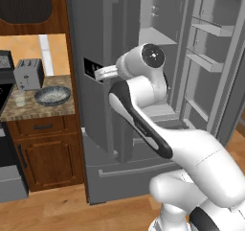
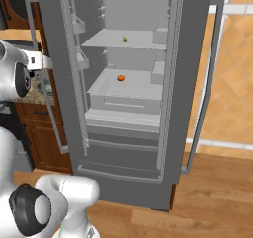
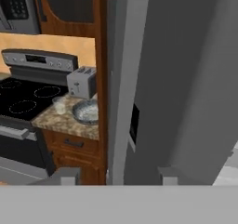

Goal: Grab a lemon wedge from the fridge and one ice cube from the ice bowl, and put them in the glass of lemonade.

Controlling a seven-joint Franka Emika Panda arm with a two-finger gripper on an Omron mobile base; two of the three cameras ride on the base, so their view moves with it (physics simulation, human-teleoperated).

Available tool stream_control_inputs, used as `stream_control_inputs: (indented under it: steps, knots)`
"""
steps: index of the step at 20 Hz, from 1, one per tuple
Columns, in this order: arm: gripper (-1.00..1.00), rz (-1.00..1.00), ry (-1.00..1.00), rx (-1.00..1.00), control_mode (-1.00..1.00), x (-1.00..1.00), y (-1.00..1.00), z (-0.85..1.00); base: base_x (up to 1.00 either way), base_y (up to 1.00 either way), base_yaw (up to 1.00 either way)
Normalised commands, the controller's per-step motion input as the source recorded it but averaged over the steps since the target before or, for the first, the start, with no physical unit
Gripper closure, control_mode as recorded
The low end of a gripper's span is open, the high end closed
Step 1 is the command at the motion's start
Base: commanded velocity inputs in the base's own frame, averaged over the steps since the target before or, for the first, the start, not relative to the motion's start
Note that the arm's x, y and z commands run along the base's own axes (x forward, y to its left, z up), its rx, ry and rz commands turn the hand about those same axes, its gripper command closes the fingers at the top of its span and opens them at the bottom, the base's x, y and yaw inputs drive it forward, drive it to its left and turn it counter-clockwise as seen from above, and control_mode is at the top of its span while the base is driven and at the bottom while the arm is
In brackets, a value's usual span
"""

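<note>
The fridge stands with both upper doors swung open. A tiny yellow-green lemon wedge lies on its top shelf. On the counter left of the fridge sit the ice bowl and the glass of lemonade, which also show as the ice bowl and the glass. My gripper is at the outer face of the left door, near its edge, far from the wedge. In the hand view my gripper has its tips wide apart, open, with nothing between them. It looks along the door edge.
A small round orange fruit rests on the middle fridge shelf. A silver toaster stands behind the bowl. A black stove adjoins the counter on the left. The right fridge door juts out with its racks.
</note>
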Motion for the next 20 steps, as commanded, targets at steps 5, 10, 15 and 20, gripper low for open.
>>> stream_control_inputs:
  steps: [5,10,15,20]
  knots:
    - [-1.0,-0.03,-0.09,0.02,-1.0,-0.9,-0.43,0.98,0.0,0.0,0.0]
    - [-1.0,-0.15,-0.01,0.07,-1.0,-0.48,-0.86,0.64,0.0,0.0,0.0]
    - [-1.0,-0.09,0.35,0.21,-1.0,0.25,-1.0,-0.15,0.0,0.0,0.0]
    - [-1.0,0.04,0.46,0.3,-1.0,0.45,-0.65,-0.38,0.0,0.0,0.0]
